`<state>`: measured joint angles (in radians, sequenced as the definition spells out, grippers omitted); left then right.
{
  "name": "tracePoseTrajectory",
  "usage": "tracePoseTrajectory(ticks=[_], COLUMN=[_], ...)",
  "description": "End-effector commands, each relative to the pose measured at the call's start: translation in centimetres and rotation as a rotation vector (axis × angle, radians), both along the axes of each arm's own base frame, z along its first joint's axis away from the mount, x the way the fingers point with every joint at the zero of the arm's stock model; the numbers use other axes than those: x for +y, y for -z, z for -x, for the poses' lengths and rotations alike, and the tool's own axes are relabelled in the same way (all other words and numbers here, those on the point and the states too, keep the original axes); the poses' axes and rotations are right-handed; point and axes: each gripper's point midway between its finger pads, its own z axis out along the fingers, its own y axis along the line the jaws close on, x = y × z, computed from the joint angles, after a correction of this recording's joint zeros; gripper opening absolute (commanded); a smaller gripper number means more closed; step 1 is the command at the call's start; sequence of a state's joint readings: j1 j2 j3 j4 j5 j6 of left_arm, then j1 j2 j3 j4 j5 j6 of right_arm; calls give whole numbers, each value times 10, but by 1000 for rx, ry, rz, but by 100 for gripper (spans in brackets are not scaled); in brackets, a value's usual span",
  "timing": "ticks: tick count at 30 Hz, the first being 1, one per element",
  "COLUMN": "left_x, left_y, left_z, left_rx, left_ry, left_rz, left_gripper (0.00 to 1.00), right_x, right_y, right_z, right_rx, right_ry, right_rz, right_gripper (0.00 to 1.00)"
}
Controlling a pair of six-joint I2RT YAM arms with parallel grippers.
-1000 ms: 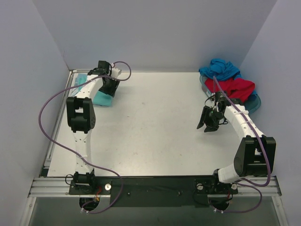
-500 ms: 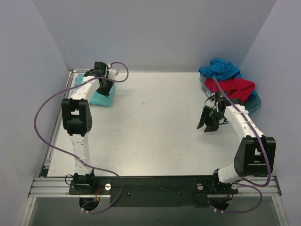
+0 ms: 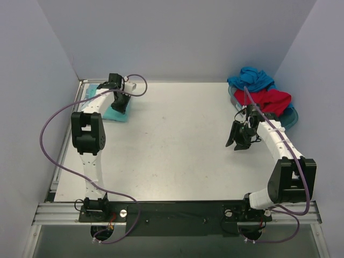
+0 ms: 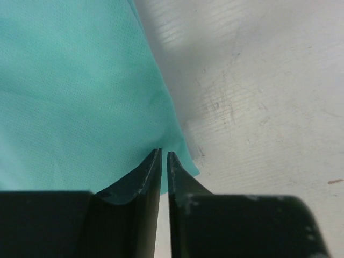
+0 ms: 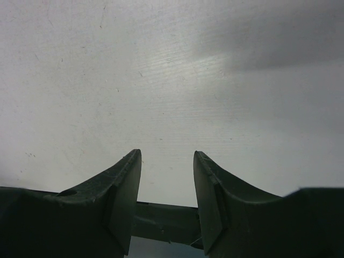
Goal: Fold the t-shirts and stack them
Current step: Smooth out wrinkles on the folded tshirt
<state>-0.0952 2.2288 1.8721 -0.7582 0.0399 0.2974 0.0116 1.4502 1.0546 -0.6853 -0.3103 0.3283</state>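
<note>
A folded mint-green t-shirt (image 3: 109, 112) lies at the far left of the table and fills the left of the left wrist view (image 4: 75, 91). My left gripper (image 3: 119, 103) hangs over the shirt's right corner. Its jaws (image 4: 164, 155) stand almost together with only a thin slit and no cloth visibly between them. A red t-shirt (image 3: 266, 100) and a bright blue t-shirt (image 3: 251, 78) lie crumpled at the far right. My right gripper (image 3: 237, 141) is open and empty over bare table (image 5: 167, 153). No shirt with white lettering shows.
The red and blue shirts rest in a translucent blue plastic tray (image 3: 291, 119) in the far right corner. Grey walls close in the left, back and right. A metal rail (image 3: 62, 145) runs along the table's left edge. Purple cables loop off both arms.
My left gripper has shifted slightly over the mint-green shirt. The right arm has not moved.
</note>
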Motion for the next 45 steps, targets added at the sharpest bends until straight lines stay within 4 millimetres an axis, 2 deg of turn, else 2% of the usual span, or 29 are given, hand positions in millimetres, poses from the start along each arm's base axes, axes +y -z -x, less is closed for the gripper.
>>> tracePoseTrajectory(ticks=[1, 2, 3, 4, 5, 7, 8, 9, 10, 11, 12, 13, 14, 15, 16, 19, 20, 22, 23, 24, 25, 26, 27, 28, 29, 33, 34, 40, 45], left_x=[-14, -22, -25, -33, -36, -44, -46, -48, -49, -49, -47, -46, -44, -44, -41, -33, -25, -7, 2, 2, 19, 22, 30, 33, 40, 47, 48, 57, 54], left_y=[-93, -123, -123, -154, -146, -157, -158, -154, -149, -146, -138, -136, -123, -120, -111, -90, -80, -71, -74, -66, -64, -62, -61, -58, -54, -55, -56, -51, -48], left_z=[-5, -3, 7, 13, 24, 48, 69, 81, 104, 114, 134, 143, 158, 165, 173, 183, 185, 186, 186, 192, 193, 194, 195, 197, 199, 198, 198, 197, 197], left_rx=[-192, -266, -273, -361, -350, -391, -391, -376, -346, -332, -301, -294, -275, -274, -290, -303, -320, -348, -372, -361, -387, -396, -421, -423, -438, -485, -491, -515, -513], left_ry=[39, 63, 74, 108, 119, 168, 191, 215, 225, 231, 224, 212, 194, 150, 123, -32, -86, -237, -301, -312, -375, -394, -425, -441, -467, -488, -489, -540, -531], left_rz=[109, 156, 178, 223, 242, 290, 313, 322, 337, 342, 350, 361, 368, 390, 389, 412, 392, 385, 396, 396, 383, 382, 366, 365, 354, 352, 350, 323, 340], left_gripper=[27, 37, 44, 46, 50, 57, 59, 62, 63, 64, 64, 64, 64, 65, 65, 65, 65, 65, 65, 65, 65, 66, 66, 68, 75, 75, 84, 84, 84], right_x=[-9, -9, -9, -8, -15, -16, -17, -17, -17, -16, -17, -16, -17, -17, -17, -15, -15, -14, -14, -15, -16, -17, -20, -22, -26, -32, -32, -25, -26], right_y=[-11, -13, -15, -17, -15, -18, -25, -22, -31, -26, -37, -32, -40, -38, -44, -36, -35, -31, -26, -17, -28, -17, -23, -13, -16, -5, -2, 5, 5], right_z=[3, 4, 0, 1, -2, -6, -13, -11, -19, -18, -25, -23, -28, -25, -30, -22, -22, -19, -16, -12, -18, -14, -17, -13, -14, -6, -5, -1, 0], right_rx=[-44, -61, -93, -119, -145, -212, -277, -288, -361, -371, -443, -458, -524, -555, -609, -668, -685, -713, -719, -715, -785, -779, -825, -817, -843, -833, -827, -811, -814], right_ry=[-6, -9, -8, -13, 11, 9, 13, 17, 28, 34, 48, 56, 68, 76, 84, 72, 65, 49, 39, 40, 35, 41, 51, 60, 77, 99, 97, 79, 79], right_rz=[36, 37, 37, 39, 37, 38, 39, 37, 33, 28, 24, 19, 18, 16, 16, 11, 8, 13, 19, 25, 31, 39, 55, 62, 79, 106, 107, 77, 79], right_gripper=[40, 40, 40, 40, 40, 40, 41, 41, 41, 41, 42, 43, 43, 44, 44, 46, 46, 47, 47, 47, 47, 47, 47, 47, 47, 48, 48, 48, 48])
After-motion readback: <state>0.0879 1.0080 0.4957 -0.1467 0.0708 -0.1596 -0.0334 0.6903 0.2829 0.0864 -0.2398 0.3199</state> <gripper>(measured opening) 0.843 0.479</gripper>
